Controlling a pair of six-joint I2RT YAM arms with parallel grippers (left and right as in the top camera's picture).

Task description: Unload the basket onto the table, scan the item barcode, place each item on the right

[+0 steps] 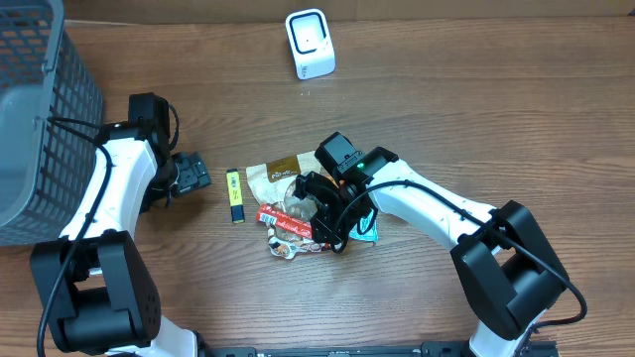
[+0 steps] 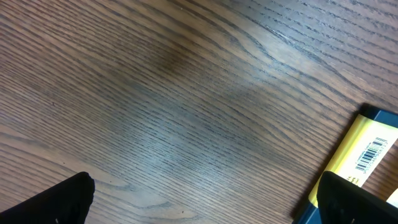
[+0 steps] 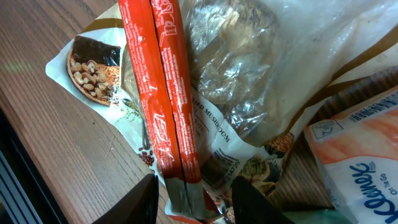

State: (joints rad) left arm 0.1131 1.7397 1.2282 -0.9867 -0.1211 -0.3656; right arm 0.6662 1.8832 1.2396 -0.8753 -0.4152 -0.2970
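A pile of packets lies at the table's centre. A long red packet [image 3: 161, 93] rests on a clear mushroom bag [image 3: 236, 68]. My right gripper [image 3: 196, 193] is down on the pile [image 1: 316, 213], its fingers closed in on the lower end of the red packet [image 1: 288, 220], with the bag's barcode label beside it. A yellow item [image 1: 234, 195] with a barcode [image 2: 367, 155] lies left of the pile. My left gripper [image 2: 205, 193] hovers open over bare wood next to it [image 1: 193, 174]. The white scanner [image 1: 310, 43] stands at the back.
A grey mesh basket [image 1: 40, 109] fills the far left corner. A peach tissue pack [image 3: 367, 155] lies in the same pile, beside my right gripper.
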